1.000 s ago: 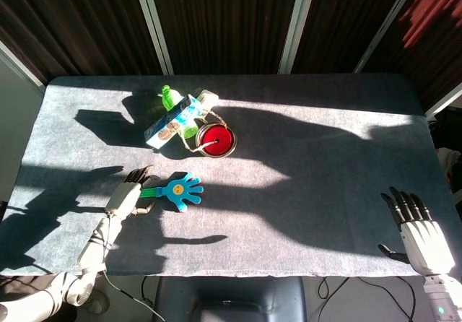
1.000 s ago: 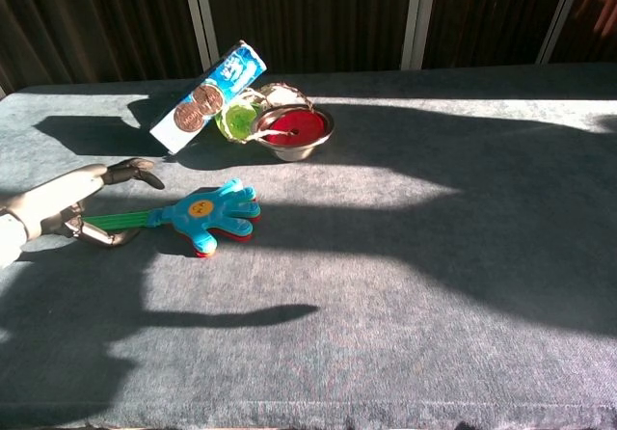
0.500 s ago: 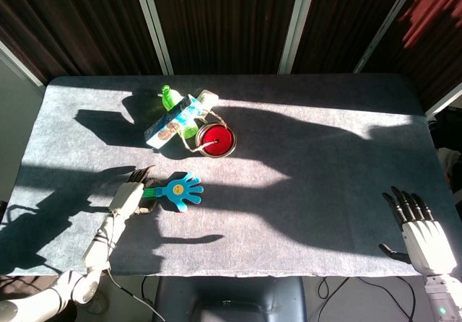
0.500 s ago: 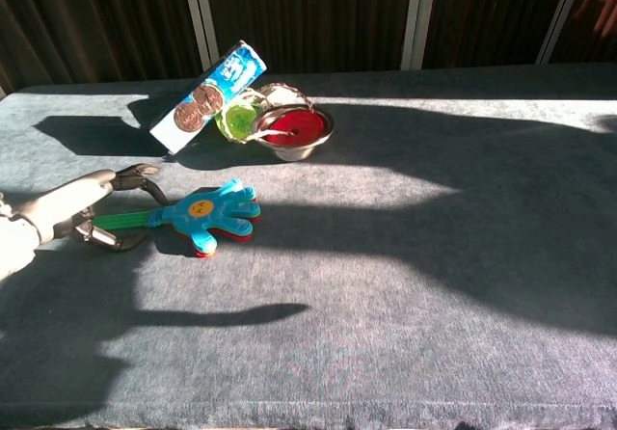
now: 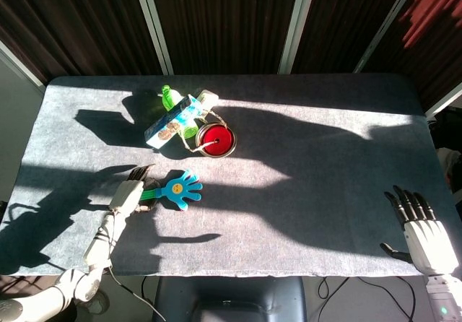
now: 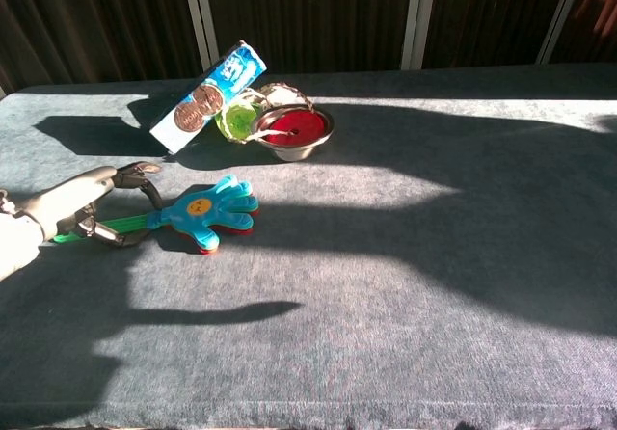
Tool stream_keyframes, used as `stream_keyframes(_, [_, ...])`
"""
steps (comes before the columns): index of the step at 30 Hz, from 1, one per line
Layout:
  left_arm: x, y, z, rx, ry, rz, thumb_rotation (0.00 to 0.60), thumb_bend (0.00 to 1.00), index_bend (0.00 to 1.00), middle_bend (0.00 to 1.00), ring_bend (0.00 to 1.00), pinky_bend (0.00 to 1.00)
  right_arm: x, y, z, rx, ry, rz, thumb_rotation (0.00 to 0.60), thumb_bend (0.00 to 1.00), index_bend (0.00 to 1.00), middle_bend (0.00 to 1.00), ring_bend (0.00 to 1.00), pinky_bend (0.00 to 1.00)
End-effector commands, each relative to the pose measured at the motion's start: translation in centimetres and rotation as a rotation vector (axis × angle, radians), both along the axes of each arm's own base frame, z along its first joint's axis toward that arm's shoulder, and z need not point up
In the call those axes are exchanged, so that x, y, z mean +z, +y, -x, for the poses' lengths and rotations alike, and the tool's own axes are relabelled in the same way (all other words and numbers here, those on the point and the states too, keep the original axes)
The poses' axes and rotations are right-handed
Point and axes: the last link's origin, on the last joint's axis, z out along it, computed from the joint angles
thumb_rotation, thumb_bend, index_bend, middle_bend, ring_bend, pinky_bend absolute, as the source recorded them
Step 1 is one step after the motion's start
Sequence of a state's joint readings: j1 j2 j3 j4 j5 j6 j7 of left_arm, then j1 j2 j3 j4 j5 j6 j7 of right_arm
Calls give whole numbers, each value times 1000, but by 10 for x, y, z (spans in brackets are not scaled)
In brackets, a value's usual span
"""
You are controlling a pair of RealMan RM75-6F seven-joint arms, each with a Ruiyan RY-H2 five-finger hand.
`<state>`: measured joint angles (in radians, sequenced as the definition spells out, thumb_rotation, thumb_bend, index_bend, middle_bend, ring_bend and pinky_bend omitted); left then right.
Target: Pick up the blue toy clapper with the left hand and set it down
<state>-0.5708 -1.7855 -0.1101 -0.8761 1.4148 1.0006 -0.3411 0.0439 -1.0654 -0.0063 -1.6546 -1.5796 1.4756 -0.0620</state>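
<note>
The blue toy clapper, a hand-shaped head with a yellow face and a green handle, lies at the table's front left. My left hand is at the handle end, with fingers curled over the handle and the thumb under it. The green handle runs through the grip and sticks out a little behind the hand. The head looks slightly tilted, its red underside showing. My right hand hovers open at the front right edge, fingers spread, holding nothing; the chest view does not show it.
At the back left stands a cluster: a blue cookie package, a green bottle and a metal bowl with a red inside. The grey cloth table carries hard sunlight and long shadows.
My left hand's fingers have curled in around the green handle. The clapper has shifted a little to the left and its head has tipped. The right hand has kept its height.
</note>
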Motion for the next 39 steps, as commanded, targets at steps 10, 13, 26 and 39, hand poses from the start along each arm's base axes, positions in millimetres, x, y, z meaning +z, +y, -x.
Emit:
stream_keyframes(10, [0, -5, -6, -8, -172, -27, 600, 615, 773, 303, 57, 3, -1, 0, 0, 2, 0, -4, 600, 121, 0, 0, 0, 0])
stream_keyframes(13, [2, -5, -5, -2, -236, -40, 600, 631, 779, 409, 130, 50, -1, 0, -1, 3, -1, -4, 600, 121, 0, 0, 0, 0])
stream_keyframes(26, [39, -10, -24, -7, -1021, -56, 600, 724, 780, 723, 435, 558, -1, 1, -1, 4, -3, -10, 600, 121, 0, 0, 0, 0])
stream_keyframes(39, [129, -14, -31, -195, -1437, -323, 600, 709, 779, 728, 428, 570, -3, 2, -1, 3, -2, -18, 600, 121, 0, 0, 0, 0])
